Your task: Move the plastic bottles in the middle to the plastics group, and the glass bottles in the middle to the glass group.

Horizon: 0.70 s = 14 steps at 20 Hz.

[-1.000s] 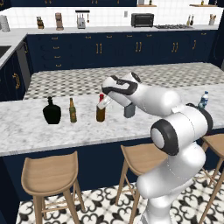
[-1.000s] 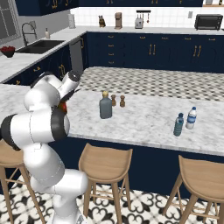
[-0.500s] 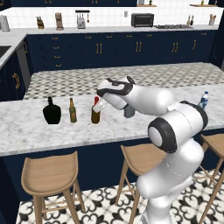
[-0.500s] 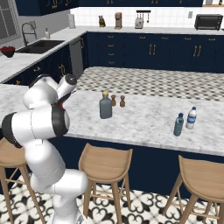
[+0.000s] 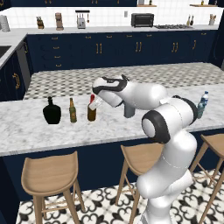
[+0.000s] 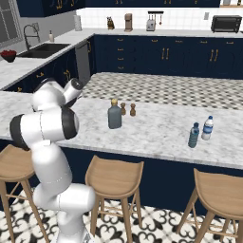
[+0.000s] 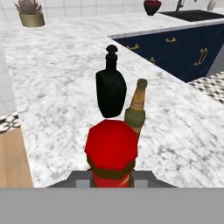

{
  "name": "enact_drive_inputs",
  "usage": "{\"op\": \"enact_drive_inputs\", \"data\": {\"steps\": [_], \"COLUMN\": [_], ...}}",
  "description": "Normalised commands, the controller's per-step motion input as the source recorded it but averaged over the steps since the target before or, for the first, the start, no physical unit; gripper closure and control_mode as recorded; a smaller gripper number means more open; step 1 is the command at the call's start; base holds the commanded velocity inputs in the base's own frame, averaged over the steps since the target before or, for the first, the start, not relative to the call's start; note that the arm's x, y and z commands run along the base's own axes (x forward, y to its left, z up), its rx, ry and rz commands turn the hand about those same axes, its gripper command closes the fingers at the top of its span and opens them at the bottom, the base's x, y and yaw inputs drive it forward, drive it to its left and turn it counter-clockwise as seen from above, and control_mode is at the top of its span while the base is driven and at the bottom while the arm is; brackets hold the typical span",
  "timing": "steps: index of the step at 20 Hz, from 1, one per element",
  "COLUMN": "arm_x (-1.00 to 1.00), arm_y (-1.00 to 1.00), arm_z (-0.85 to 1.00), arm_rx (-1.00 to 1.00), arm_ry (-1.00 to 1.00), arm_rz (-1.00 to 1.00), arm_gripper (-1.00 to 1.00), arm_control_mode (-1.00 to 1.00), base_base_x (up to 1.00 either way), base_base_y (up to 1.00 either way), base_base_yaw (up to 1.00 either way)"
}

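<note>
The red-brown bottle [image 5: 92, 110] is held closed-in by the pincer [image 5: 97, 103], just beside the beer bottle [image 5: 72, 110] on the countertop [image 5: 39, 131].

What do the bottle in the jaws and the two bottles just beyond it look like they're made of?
The small red-brown bottle has a matte red top and brown body; likely glass, though the flat render leaves it open. The black bottle looks like opaque dark glass with a faint sheen. The beer bottle is amber-green and translucent-looking, suggesting glass.
</note>
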Motion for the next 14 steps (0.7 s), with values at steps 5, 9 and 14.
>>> {"op": "enact_drive_inputs", "data": {"steps": [5, 9, 14], "arm_x": [0.22, 0.07, 0.13], "arm_y": [0.04, 0.09, 0.17], "arm_z": [-0.04, -0.07, -0.34], "arm_rx": [0.00, 0.00, 0.00], "arm_ry": [0.00, 0.00, 0.00], "arm_rz": [0.01, 0.02, 0.01], "arm_gripper": [1.00, 1.00, 1.00], "arm_control_mode": [-1.00, -1.00, -1.00], "base_base_x": [0.00, 0.00, 0.00], "base_base_y": [0.00, 0.00, 0.00], "base_base_yaw": [0.00, 0.00, 0.00]}}
